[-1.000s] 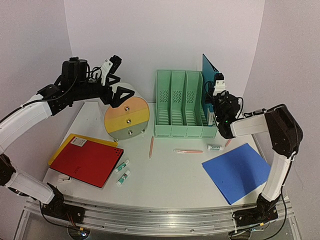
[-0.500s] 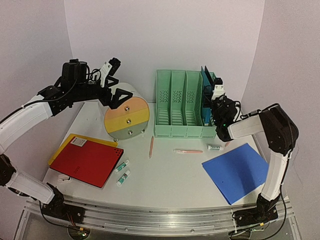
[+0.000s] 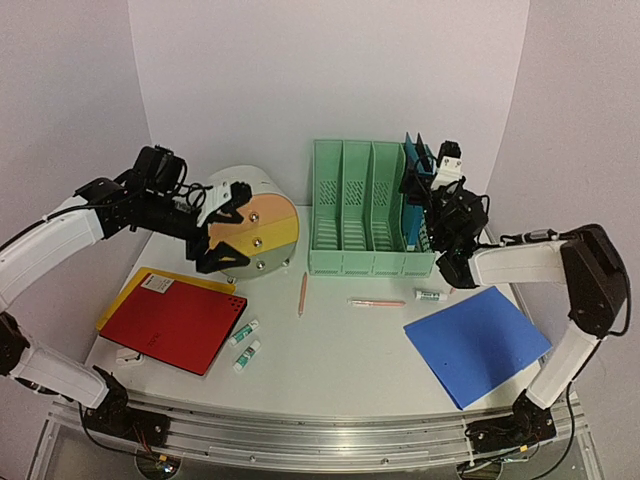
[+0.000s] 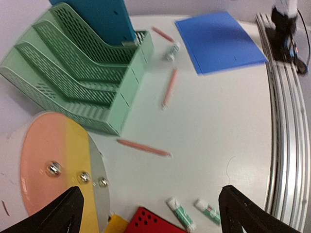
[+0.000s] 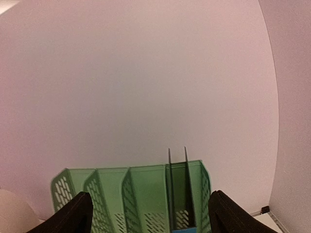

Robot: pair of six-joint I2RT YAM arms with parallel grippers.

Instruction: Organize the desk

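My right pincer (image 5: 149, 194) has just sprung open, empty, leaving the teal folder (image 4: 95, 18) standing in the rightmost slot of the green rack (image 3: 350, 205) at the back of the desk (image 3: 340, 345), so I judge that piece filed and the red folder (image 3: 478, 342) lying flat near my base the likely next job.

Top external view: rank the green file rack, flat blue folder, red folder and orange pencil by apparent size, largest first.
1. Green file rack.
2. Flat blue folder and red folder: too alike to rank.
3. Orange pencil, smallest.
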